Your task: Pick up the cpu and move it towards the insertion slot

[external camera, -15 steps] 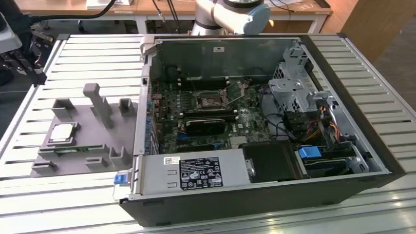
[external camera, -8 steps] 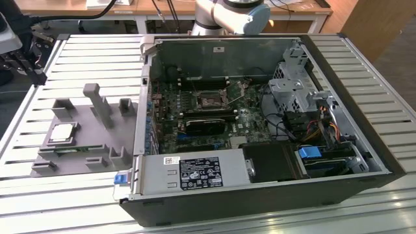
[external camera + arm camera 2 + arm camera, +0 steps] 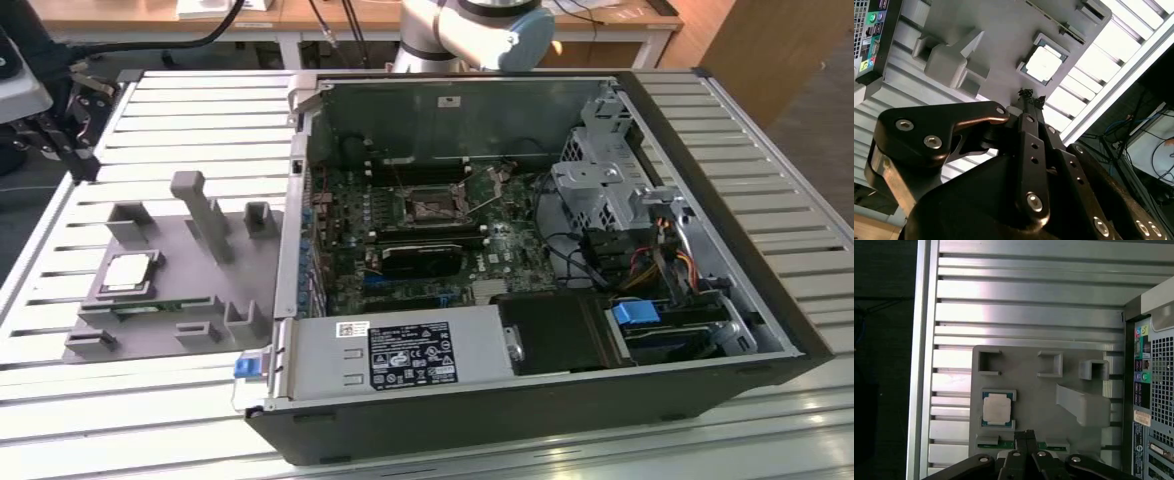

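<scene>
Near the cpu in its grey tray, my pincer hangs closed and empty: approach step; grasp, I judge, needs jaws parted and centred over it.

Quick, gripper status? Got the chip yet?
Gripper: closed, holding nothing.
The chip lies in the grey tray, apart from the fingertips.

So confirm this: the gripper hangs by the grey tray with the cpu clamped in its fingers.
No. The cpu is not in the gripper: in the first wrist view it lies flat in its recess on the grey tray, apart from the gripper. The gripper does hang by the grey tray.
</scene>
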`<act>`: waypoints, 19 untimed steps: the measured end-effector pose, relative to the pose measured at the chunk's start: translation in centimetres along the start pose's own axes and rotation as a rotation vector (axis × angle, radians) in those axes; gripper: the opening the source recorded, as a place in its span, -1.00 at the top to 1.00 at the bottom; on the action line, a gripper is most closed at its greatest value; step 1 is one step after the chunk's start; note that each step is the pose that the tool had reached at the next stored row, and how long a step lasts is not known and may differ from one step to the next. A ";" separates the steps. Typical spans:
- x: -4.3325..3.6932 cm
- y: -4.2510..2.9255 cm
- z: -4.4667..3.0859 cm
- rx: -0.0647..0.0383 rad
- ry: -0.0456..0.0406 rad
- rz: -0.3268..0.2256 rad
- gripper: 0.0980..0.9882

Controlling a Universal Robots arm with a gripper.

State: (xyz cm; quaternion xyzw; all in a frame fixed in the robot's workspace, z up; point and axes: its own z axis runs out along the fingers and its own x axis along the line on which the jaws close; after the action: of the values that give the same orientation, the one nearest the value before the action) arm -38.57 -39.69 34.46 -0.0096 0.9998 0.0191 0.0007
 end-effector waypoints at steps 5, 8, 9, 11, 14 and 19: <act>0.15 -0.02 0.53 0.000 -0.0003 0.000 0.99; 0.25 -0.03 0.81 0.000 -0.0007 0.000 0.99; 0.28 -0.03 0.90 0.000 -0.0007 0.000 0.99; 0.33 -0.04 1.12 0.002 -0.0006 0.000 0.99; 0.45 -0.05 1.51 0.004 -0.0011 0.000 0.99; 0.72 -0.08 2.40 0.004 -0.0054 0.000 0.99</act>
State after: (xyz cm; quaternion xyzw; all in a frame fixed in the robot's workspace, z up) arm -39.28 -39.69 32.05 -0.0096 0.9998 0.0169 0.0034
